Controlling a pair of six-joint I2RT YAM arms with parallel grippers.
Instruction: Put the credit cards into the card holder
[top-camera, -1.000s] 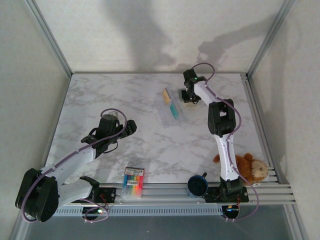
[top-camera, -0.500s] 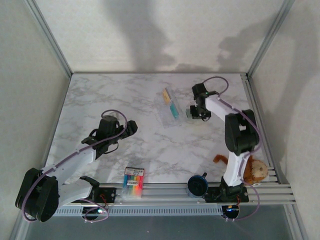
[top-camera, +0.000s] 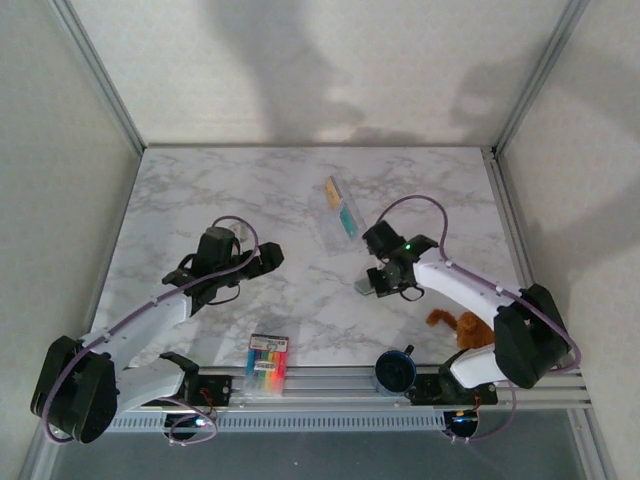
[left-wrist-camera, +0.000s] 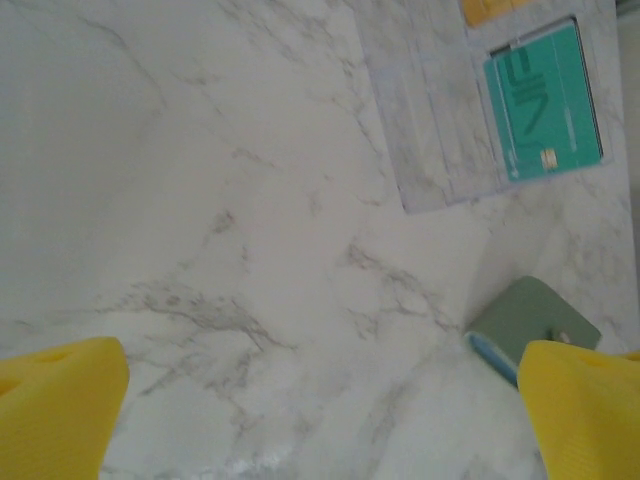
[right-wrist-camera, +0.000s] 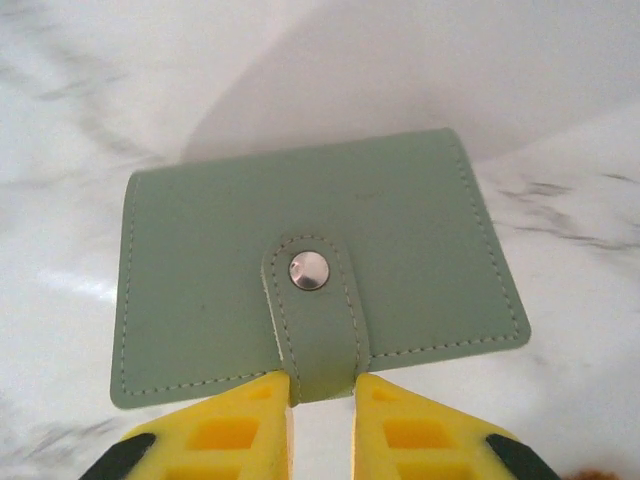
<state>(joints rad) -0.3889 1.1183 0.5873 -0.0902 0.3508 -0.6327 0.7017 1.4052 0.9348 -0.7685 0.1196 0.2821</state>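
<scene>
A: Where's the wallet (right-wrist-camera: 320, 250)?
B: I have the right gripper (right-wrist-camera: 320, 385) pinched on its strap, right of the middle of the table (top-camera: 200, 200).
A: Left gripper (left-wrist-camera: 322, 405)?
B: Spread wide, hovering; the teal card (left-wrist-camera: 545, 115) lies farther back.

Left hand (top-camera: 266, 258) wide open, right hand (right-wrist-camera: 320, 388) tight on card holder (right-wrist-camera: 200, 260)

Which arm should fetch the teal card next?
Left. The left end effector is open and free, teal card ahead; the right end effector pinches the card holder by its strap.
</scene>
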